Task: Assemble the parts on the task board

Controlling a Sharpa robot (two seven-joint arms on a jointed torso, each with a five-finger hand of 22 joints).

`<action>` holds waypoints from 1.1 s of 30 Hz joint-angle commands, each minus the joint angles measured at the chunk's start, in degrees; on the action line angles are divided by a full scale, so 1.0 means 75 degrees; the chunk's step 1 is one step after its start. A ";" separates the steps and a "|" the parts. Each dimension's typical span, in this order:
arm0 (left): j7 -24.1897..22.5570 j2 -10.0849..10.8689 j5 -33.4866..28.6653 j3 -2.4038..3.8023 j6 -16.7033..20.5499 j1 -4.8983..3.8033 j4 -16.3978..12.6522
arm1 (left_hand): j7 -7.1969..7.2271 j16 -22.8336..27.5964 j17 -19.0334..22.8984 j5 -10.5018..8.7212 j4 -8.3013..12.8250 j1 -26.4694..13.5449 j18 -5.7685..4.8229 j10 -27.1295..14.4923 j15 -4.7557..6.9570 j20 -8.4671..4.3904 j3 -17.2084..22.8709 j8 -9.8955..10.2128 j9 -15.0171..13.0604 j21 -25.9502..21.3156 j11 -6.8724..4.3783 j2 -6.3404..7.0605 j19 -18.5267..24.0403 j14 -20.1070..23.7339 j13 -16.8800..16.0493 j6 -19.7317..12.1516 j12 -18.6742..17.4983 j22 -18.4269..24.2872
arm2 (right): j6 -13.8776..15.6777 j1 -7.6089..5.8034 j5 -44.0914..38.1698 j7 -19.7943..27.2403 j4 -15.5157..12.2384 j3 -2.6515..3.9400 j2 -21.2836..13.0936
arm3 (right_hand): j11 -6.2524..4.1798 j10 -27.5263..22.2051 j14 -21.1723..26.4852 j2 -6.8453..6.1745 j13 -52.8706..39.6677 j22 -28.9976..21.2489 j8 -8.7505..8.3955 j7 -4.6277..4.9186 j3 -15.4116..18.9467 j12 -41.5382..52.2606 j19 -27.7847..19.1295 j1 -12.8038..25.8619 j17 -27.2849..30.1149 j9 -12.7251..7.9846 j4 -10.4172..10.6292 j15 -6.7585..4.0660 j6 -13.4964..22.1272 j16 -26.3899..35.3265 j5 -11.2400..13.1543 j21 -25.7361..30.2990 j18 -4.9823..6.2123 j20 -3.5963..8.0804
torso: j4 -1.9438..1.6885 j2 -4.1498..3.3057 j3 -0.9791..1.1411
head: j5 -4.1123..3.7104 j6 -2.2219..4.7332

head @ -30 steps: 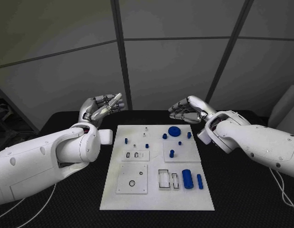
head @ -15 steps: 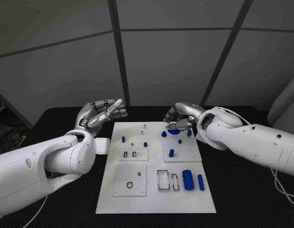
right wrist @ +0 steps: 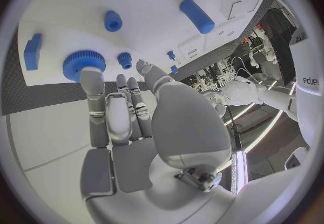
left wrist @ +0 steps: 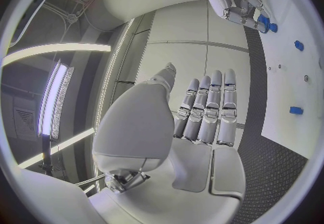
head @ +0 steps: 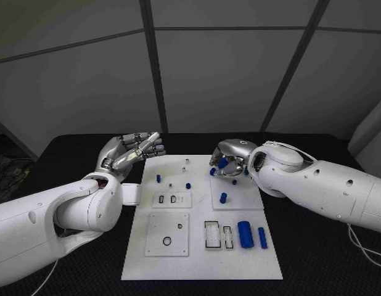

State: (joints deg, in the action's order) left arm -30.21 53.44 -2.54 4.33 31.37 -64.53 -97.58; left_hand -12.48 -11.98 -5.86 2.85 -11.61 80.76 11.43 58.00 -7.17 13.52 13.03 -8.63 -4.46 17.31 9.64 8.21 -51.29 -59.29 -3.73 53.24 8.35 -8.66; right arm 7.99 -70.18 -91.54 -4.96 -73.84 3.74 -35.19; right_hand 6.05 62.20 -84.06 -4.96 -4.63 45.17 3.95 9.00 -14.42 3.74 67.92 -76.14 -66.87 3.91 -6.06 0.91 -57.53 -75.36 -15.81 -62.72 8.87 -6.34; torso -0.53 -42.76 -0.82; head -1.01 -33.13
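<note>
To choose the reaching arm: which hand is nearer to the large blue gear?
Right. The right hand is at the large blue gear; the left hand hovers beyond the board's other side.

Two glossy white arms, silver jointed left hand [head: 134,148] and right hand [head: 229,157].

Right hand [head: 229,159] crowds large gear [right wrist: 83,63] at task board [head: 200,259] far edge, near strip bare.

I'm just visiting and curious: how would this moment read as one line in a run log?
left hand: raised beside white task board, holding nothing | right hand: over board's far end, fingers at large blue toothed gear | grasp: not confirmed
</note>
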 commanded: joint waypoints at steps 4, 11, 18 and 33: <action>0.0011 0.0021 0.0092 0.0009 -0.0148 -0.0011 -0.0031 | -0.0018 0.0066 0.0013 -0.0023 0.0057 0.0020 -0.0136 0.0065 -0.0023 0.0000 -0.0018 0.0044 0.0017 0.0024 0.0012 -0.0047 -0.0056 -0.0018 0.0010 0.0028 -0.0049 0.0015 | -0.0274 -0.0021 -0.0440 -0.0268 0.0017 0.0007 0.0027 | -0.0009 -0.0051 -0.0390 -0.0003 -0.0021 0.0279 -0.0022 -0.0020 -0.0021 0.0037 0.0136 -0.0049 -0.0228 -0.0001 0.0060 0.0042 0.0072 -0.0183 0.0040 -0.0212 -0.0161 -0.0016 | -0.0011 -0.0048 -0.0006 | -0.0015 -0.0022; 0.0026 0.0034 0.0092 0.0009 -0.0162 -0.0011 -0.0029 | -0.0025 0.0091 0.0020 -0.0023 0.0068 0.0008 -0.0137 0.0060 -0.0027 0.0001 -0.0033 0.0064 0.0028 0.0020 0.0019 -0.0050 -0.0066 -0.0014 0.0010 0.0026 -0.0076 0.0021 | -0.0213 -0.0021 -0.0489 -0.0264 0.0014 0.0007 0.0049 | -0.0018 0.0013 -0.0403 0.0021 -0.0041 0.0541 -0.0010 -0.0020 -0.0064 0.0067 0.0208 -0.0056 -0.0415 0.0005 0.0092 0.0040 0.0062 -0.0343 0.0023 -0.0420 -0.0194 -0.0021 | -0.0018 -0.0061 0.0002 | -0.0010 -0.0006; 0.0053 0.0034 0.0092 0.0009 -0.0183 -0.0011 -0.0031 | -0.0032 0.0116 0.0026 -0.0023 0.0076 -0.0004 -0.0139 0.0056 -0.0032 0.0002 -0.0046 0.0084 0.0038 0.0015 0.0025 -0.0056 -0.0074 -0.0011 0.0011 0.0025 -0.0101 0.0027 | -0.0183 -0.0021 -0.0498 -0.0261 0.0036 0.0007 0.0090 | -0.0025 0.0073 -0.0408 0.0059 -0.0053 0.0665 -0.0002 -0.0015 -0.0122 0.0086 0.0227 -0.0051 -0.0514 0.0009 0.0131 0.0037 0.0044 -0.0431 0.0015 -0.0526 -0.0208 -0.0024 | -0.0028 -0.0083 0.0006 | -0.0007 0.0005; 0.0114 0.0033 0.0092 0.0009 -0.0223 -0.0012 -0.0021 | -0.0040 0.0138 0.0032 -0.0023 0.0081 -0.0019 -0.0141 0.0051 -0.0036 0.0003 -0.0058 0.0104 0.0047 0.0011 0.0032 -0.0066 -0.0082 -0.0011 0.0011 0.0022 -0.0126 0.0032 | -0.0293 -0.0022 -0.0500 -0.0286 0.0218 0.0006 0.0239 | -0.0065 0.0335 -0.0420 0.0119 -0.0076 0.1043 0.0013 -0.0019 -0.0391 0.0142 0.0311 -0.0087 -0.0747 0.0016 0.0210 0.0011 -0.0050 -0.0633 0.0026 -0.0827 -0.0256 -0.0010 | -0.0043 -0.0107 0.0004 | -0.0015 -0.0010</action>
State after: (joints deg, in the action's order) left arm -29.40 53.68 -2.42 4.34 30.61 -64.54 -97.62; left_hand -12.48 -11.11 -5.69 2.85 -11.29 80.76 11.43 58.17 -7.17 13.73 12.70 -8.17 -4.15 17.30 9.83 8.21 -51.49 -59.29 -3.74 53.24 7.73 -8.50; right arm 6.50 -70.21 -94.87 -6.95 -72.24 3.74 -33.47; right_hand 5.51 64.45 -84.05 -4.50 -5.14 52.98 3.96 8.91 -17.31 4.48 69.96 -76.61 -72.46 3.95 -4.50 0.91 -57.62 -79.90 -15.81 -68.88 8.00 -6.35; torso -0.83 -43.55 -0.79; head -1.16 -33.12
